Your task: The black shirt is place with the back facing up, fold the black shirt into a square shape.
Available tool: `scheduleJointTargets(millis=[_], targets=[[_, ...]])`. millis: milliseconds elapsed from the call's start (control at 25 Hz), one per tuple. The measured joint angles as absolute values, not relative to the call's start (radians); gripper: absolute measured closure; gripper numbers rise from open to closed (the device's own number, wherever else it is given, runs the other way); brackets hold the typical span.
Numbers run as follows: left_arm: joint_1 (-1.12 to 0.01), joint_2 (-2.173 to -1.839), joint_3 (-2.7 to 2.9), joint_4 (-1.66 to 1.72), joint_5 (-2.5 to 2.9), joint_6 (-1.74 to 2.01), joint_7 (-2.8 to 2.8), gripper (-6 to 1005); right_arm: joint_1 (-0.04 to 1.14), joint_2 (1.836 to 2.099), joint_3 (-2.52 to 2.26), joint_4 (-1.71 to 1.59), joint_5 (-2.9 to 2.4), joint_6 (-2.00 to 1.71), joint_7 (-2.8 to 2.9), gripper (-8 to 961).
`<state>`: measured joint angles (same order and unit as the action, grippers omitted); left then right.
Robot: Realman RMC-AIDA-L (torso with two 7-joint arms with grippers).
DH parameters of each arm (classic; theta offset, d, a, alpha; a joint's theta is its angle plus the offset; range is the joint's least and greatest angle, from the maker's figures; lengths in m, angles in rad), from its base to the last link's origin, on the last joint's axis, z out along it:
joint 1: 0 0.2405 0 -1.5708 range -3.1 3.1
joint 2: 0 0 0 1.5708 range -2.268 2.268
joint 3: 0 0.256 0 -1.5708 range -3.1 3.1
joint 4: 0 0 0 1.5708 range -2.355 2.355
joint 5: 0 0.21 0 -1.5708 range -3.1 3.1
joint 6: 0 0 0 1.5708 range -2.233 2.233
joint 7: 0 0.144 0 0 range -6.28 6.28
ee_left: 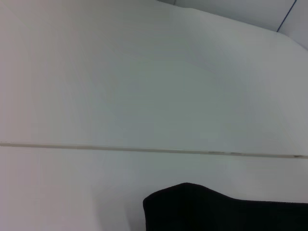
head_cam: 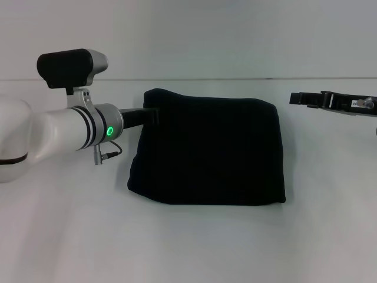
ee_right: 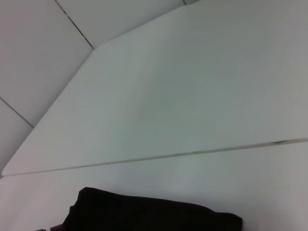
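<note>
White table [head_cam: 194,247] w/ plain white wall [head_cam: 235,35] behind, seam between

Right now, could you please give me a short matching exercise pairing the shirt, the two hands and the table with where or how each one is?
Things:
1. black shirt
2. left hand
3. right hand
4. white table

Places or states:
A. apart from the fabric, off its far right corner
B. at the far left corner of the fabric
C. carrying everything
D. folded into a compact, nearly square block

Pairs: 1-D, 2-B, 3-A, 4-C
</note>
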<state>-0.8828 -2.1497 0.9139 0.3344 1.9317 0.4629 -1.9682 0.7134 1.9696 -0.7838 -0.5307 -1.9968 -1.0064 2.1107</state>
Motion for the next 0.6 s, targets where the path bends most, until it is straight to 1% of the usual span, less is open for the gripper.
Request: scheduleJointTargets(millis=[200,600], targets=[[-0.876,-2.149,0.907,0.338,1.930,0.464,-1.971,972,0.713,1.972,-0.784,-0.531,-1.997,-1.005,2.102,328],[-0.819,-2.142,0.886,0.396,1.884,0.517,-1.983,971,0.716,1.975,-0.778,-0.531,-1.995,-1.003,2.088,323]])
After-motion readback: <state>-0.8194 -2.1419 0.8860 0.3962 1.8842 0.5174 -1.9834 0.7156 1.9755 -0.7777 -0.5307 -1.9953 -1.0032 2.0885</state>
